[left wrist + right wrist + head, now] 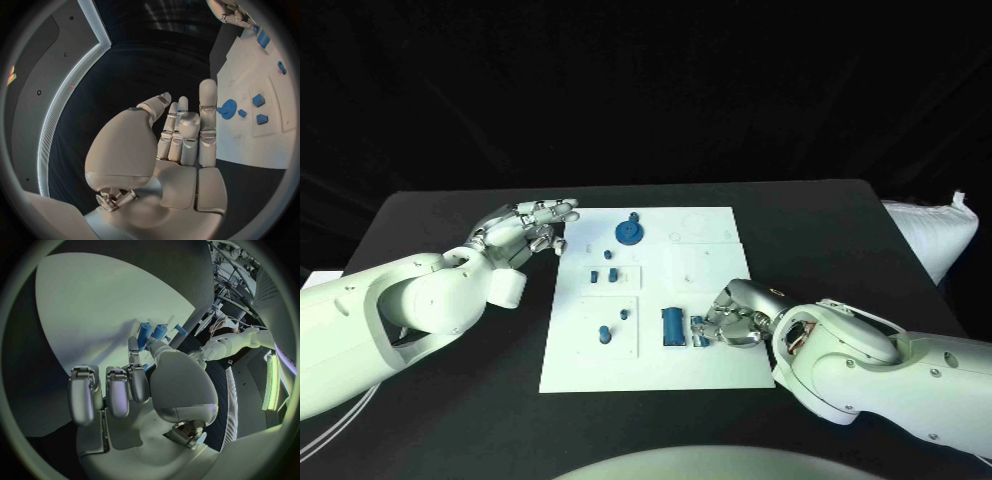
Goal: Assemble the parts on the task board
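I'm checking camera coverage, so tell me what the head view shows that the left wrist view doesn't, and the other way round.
Head view alone: the white bag at the table's right edge.

Left wrist view alone: the left hand's palm side, fingers nearly straight and close together, holding nothing.

Both: the white task board, the round blue disc, two small blue parts on the near left panel, the right hand at the board's near right part, beside the blue cylinders, and the left hand off the board's left edge.

Black table, black curtain backdrop behind, white padded bag at the table's right
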You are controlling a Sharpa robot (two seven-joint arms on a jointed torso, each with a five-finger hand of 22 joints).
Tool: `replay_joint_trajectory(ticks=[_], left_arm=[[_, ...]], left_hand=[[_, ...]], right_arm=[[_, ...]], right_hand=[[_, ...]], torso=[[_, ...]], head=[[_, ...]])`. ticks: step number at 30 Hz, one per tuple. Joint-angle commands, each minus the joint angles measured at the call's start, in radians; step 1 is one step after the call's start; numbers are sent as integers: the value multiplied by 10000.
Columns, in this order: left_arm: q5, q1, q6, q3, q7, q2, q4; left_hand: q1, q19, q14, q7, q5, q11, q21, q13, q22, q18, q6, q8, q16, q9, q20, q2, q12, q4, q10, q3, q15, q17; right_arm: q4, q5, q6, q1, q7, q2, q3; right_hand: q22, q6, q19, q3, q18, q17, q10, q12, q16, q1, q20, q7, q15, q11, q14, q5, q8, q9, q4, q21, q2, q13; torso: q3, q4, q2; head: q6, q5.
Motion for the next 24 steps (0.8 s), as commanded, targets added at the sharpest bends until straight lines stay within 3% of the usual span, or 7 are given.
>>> replay_joint_trajectory(ticks=[1, 11, 24], left_arm=[[-33, 2, 215, 3, 29, 10, 28], [-34, 2, 233, 3, 19, 5, 40], [-34, 3, 230, 3, 7, -5, 52]], left_hand=[[-13, -40, -56, -2, 30, -2, -36, 12, -8, 149, -95, 26, -57, 0, 0, 93, 34, -4, -84, -44, -20, -8], [-13, -40, -56, -2, 30, -2, -36, 12, -8, 149, -95, 26, -57, 0, 0, 93, 34, -4, -84, -44, -20, -8], [-13, -40, -56, -2, 30, -2, -36, 12, -8, 149, -95, 26, -57, 0, 0, 93, 34, -4, -84, -44, -20, -8]], right_arm=[[-60, 87, 459, 17, -34, 22, 5], [-245, -164, 805, 60, -83, 103, 8], [-267, -340, 834, 72, -74, 238, 8]], right_hand=[[2009, 57, 765, -93, -191, 2558, 685, -76, 51, -137, -61, 20, -55, -85, 1026, 48, 46, 31, 41, 45, -3, 1932], [2020, 157, 769, -417, -194, 2561, 659, -315, 52, -287, -90, -45, -95, -136, 1026, -4, 171, 212, 204, 52, 43, 1834], [2008, 220, 762, -871, -189, 2535, 685, -251, 35, -363, -123, -105, -131, -182, 1021, -154, 326, 451, 346, 35, 7, 1861]], torso=[[-11, 6, 0], [-7, 1, -4], [-1, 2, 0]], head=[[-4, 9], [-6, 14], [1, 34]])
